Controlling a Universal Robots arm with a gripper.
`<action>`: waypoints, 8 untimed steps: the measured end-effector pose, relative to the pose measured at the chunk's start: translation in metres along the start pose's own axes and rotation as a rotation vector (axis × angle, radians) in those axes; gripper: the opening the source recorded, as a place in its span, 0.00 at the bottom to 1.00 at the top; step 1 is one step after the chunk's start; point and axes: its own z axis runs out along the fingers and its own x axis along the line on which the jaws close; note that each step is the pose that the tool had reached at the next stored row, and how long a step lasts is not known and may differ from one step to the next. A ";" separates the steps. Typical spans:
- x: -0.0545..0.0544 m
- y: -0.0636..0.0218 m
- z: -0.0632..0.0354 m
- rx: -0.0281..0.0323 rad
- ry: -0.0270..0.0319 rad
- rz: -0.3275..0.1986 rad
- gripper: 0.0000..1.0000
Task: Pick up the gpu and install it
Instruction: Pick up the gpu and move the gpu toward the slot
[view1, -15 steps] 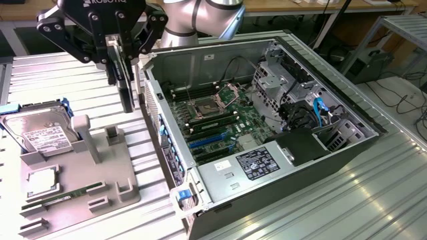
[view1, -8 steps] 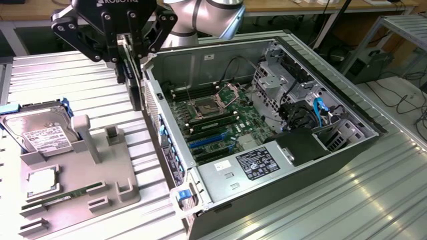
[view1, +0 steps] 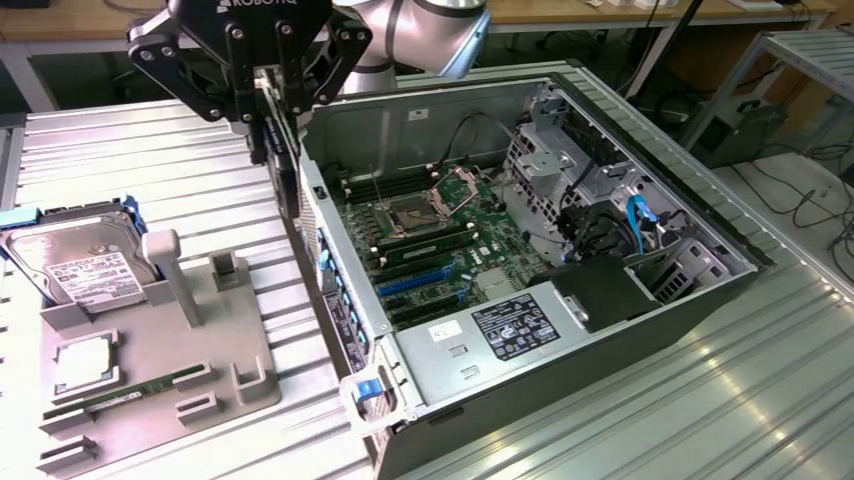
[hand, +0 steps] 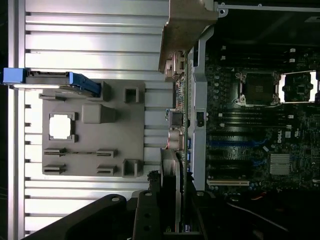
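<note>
My gripper is shut on the gpu, a thin card seen edge-on that hangs upright below the fingers. It is held in the air over the open computer case's wall at the exterior view's left, between the grey holder tray and the motherboard. In the wrist view the gpu runs as a narrow strip away from my gripper, with its pale metal bracket at the far end. Blue expansion slots lie on the motherboard inside the case, beside the card.
The holder tray carries a hard drive in a blue caddy, a CPU and a RAM stick. Inside the case are an open CPU socket, drive cages, cables and a power supply. Ribbed metal table all around.
</note>
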 end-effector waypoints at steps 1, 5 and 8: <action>-0.001 0.0000 0.0001 0.0000 0.0000 0.000 0.28; -0.007 -0.0001 0.0002 0.0000 0.0000 0.000 0.28; -0.014 -0.0003 0.0004 0.0000 0.0000 0.000 0.28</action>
